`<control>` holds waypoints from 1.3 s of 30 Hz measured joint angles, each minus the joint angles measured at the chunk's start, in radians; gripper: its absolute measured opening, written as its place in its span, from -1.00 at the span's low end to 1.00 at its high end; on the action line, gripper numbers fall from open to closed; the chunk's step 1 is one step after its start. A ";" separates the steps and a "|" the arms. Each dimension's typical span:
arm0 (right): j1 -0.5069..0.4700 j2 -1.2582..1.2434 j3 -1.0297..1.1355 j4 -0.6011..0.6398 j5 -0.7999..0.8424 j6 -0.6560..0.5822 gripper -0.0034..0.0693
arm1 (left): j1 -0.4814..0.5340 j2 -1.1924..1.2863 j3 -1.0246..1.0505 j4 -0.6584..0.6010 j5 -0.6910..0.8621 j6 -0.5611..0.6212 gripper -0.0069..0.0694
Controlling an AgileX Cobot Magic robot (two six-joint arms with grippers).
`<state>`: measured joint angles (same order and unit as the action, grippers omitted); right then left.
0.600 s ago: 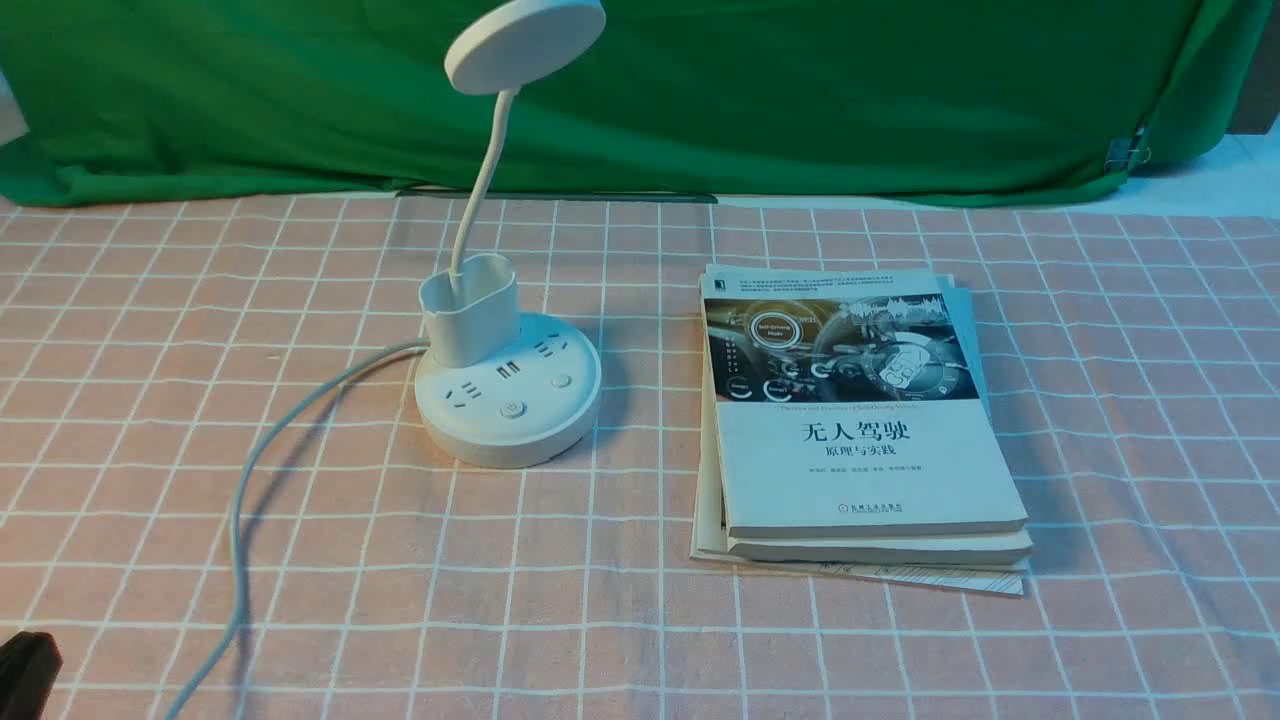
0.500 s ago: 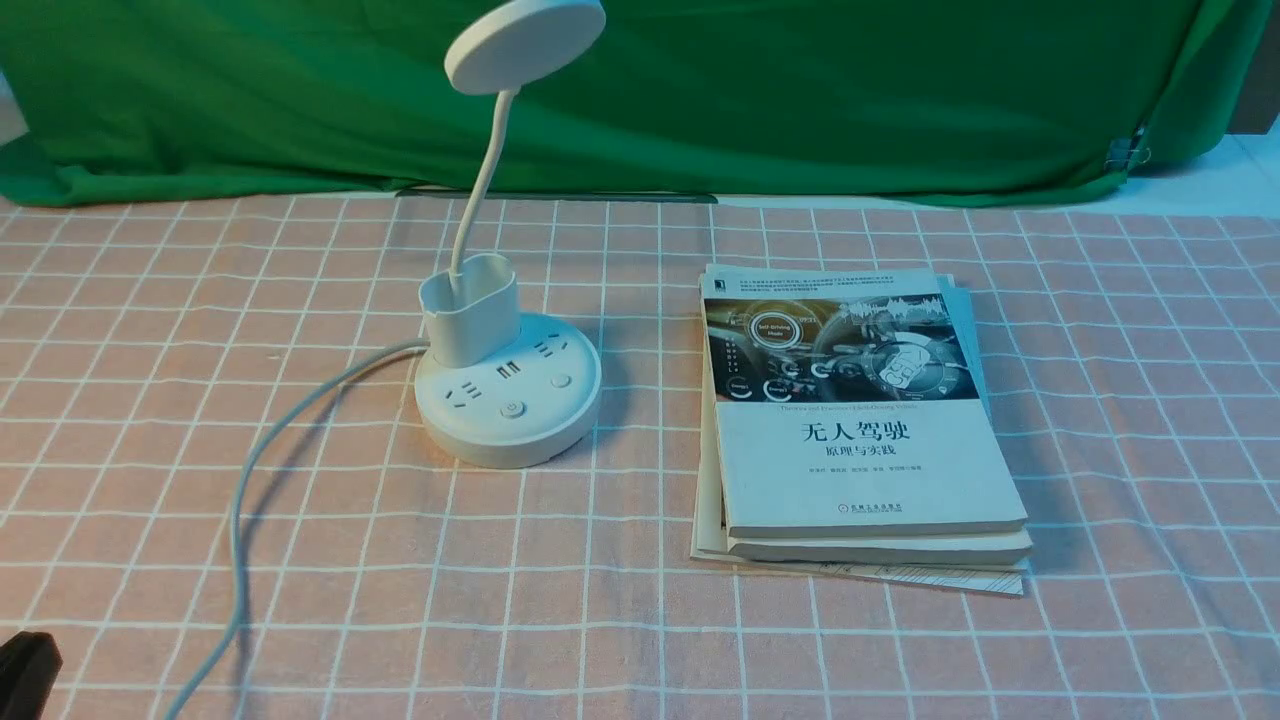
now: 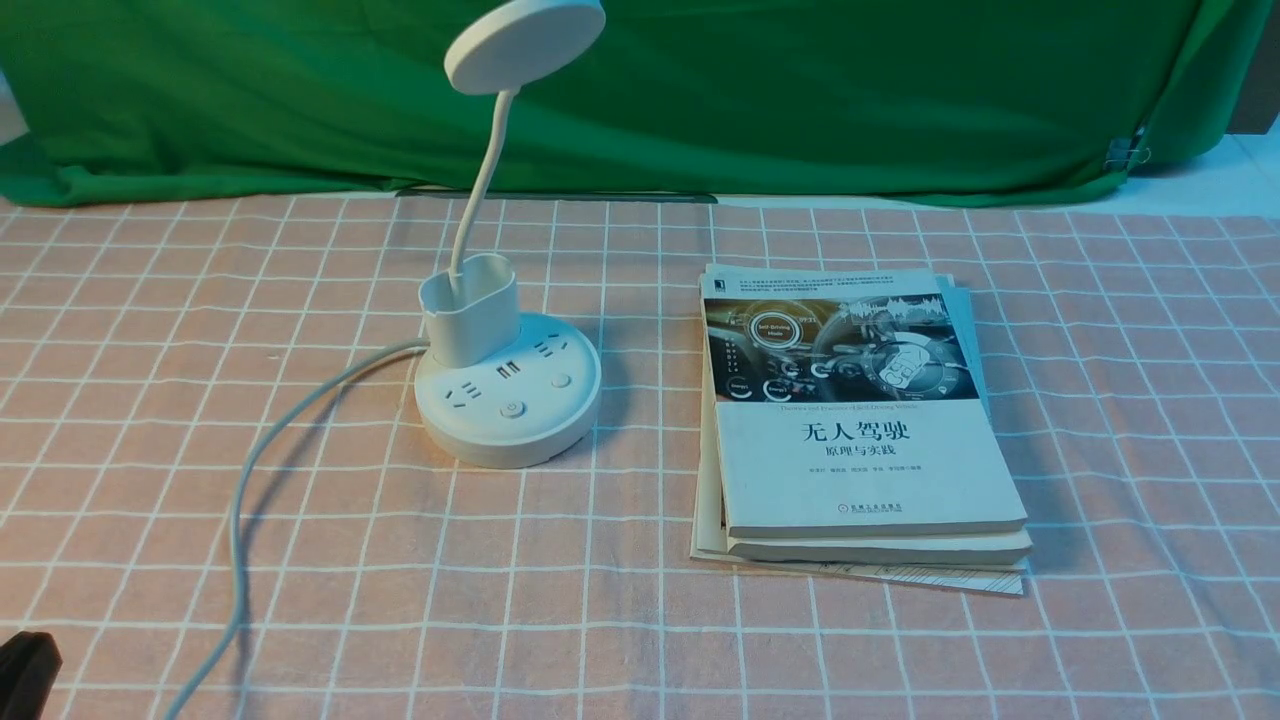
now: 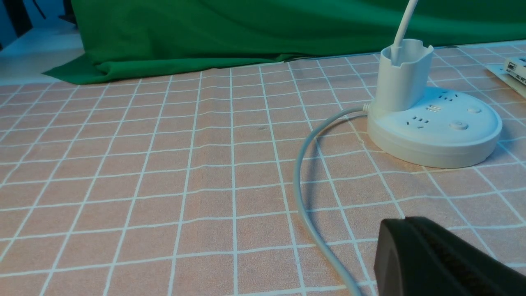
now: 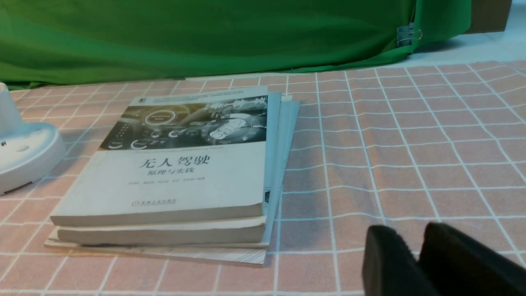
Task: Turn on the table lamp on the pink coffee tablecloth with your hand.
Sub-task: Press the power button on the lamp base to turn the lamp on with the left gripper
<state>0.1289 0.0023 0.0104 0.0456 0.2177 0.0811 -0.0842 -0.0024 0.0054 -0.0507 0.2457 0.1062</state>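
table lamp (image 3: 508, 400): neck stands tall, head leans right
cup (image 3: 470, 312): holds the neck
left hand (image 4: 444, 259): jaws, cannot tell
right hand (image 5: 421, 243): jaws pinched together

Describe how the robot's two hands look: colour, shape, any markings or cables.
Both hands are matte black. The left hand shows as one blunt block with a rounded corner; in the front view only a small black corner of it appears. The right hand shows two thick fingers with rounded tips. No markings, cables or arm links are visible.
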 joint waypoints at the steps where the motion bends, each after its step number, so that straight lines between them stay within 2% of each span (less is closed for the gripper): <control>1: 0.000 0.000 0.000 0.000 0.000 0.000 -0.40 | 0.000 0.000 0.000 0.000 0.000 0.000 -0.81; 16: 0.000 0.000 0.000 0.000 0.000 0.000 -0.32 | 0.000 0.000 0.000 0.019 -0.057 0.004 -0.81; 19: 0.000 0.000 0.000 0.000 0.000 0.000 -0.31 | 0.000 0.000 0.000 0.019 -0.148 0.004 -0.81; 22: 0.000 0.000 0.000 0.000 0.000 0.000 -0.29 | 0.000 0.000 0.000 0.039 -0.370 0.035 -0.81; 24: 0.000 0.000 0.000 0.000 0.000 0.000 -0.28 | 0.000 0.000 0.000 0.051 -0.438 0.042 -0.81; 26: 0.000 0.000 0.000 0.000 0.000 0.000 -0.26 | 0.000 0.000 0.000 0.096 -0.616 0.049 -0.81; 30: 0.000 0.000 0.000 0.000 0.000 0.000 -0.26 | 0.000 0.000 0.000 0.119 -0.751 0.050 -0.81; 31: 0.000 0.000 0.000 0.000 0.000 0.000 -0.25 | 0.000 0.000 0.000 0.116 -0.839 0.036 -0.81; 33: 0.000 0.000 0.000 0.000 0.000 0.000 -0.25 | 0.000 0.000 0.000 0.109 -0.896 0.002 -0.81; 35: 0.000 0.000 0.000 0.000 0.000 0.000 -0.25 | 0.000 -0.001 -0.005 0.090 -1.031 -0.114 -0.81; 37: 0.000 0.000 0.000 0.000 0.000 0.000 -0.25 | 0.000 -0.001 -0.035 0.094 -1.052 -0.153 -0.81; 39: 0.000 0.000 0.000 0.000 0.000 0.000 -0.25 | 0.000 0.004 -0.151 0.105 -1.011 -0.178 -0.81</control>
<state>0.1289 0.0023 0.0104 0.0456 0.2177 0.0811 -0.0842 0.0016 -0.1452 0.0547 -0.7657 -0.0722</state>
